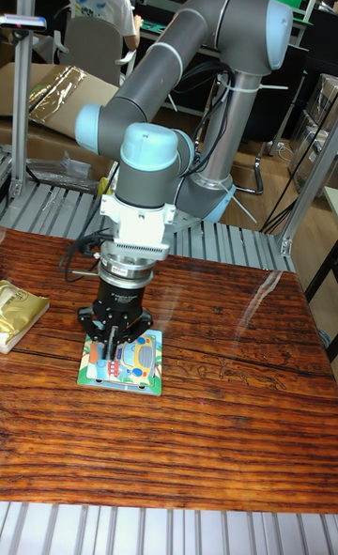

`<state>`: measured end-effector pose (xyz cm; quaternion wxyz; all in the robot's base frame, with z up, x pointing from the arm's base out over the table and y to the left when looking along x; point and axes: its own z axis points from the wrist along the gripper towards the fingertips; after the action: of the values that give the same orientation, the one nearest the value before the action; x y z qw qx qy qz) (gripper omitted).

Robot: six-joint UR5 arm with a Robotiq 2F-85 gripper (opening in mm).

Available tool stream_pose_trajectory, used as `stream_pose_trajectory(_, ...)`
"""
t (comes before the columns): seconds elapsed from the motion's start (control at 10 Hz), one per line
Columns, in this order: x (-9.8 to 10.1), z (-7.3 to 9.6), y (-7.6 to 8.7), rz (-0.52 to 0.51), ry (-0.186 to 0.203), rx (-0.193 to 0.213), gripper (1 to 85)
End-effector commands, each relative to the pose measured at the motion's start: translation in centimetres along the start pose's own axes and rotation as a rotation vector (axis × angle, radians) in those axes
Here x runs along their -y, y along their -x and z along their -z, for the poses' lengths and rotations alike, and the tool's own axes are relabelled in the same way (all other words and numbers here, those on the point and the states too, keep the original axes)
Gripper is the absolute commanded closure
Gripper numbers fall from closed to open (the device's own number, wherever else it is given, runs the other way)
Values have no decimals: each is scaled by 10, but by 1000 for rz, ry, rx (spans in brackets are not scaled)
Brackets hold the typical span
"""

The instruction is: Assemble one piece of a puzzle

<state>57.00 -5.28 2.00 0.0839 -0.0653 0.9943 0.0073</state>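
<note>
Gripper (115, 341) hangs low over the left part of the puzzle board (122, 360), fingers close together — whether we pinch a piece, we cannot tell. Our board lies on the wooden table (216, 423), looking mostly filled, so we judge only seating remains. No readable writing — even on the gold packet (17, 313).

1. We see the UR5 arm (188, 57) arched forward, its wrist pointing straight down.
2. We find the gripper (114, 346) vertical, fingers close together; their exact closure we cannot judge.
</note>
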Motion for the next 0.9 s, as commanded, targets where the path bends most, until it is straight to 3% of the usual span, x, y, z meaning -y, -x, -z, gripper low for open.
stream_pose_trajectory(0.0,-4,2,7,-30,10,16,747)
stream_pose_trajectory(0.8,-10,-2,27,-31,37,69,813)
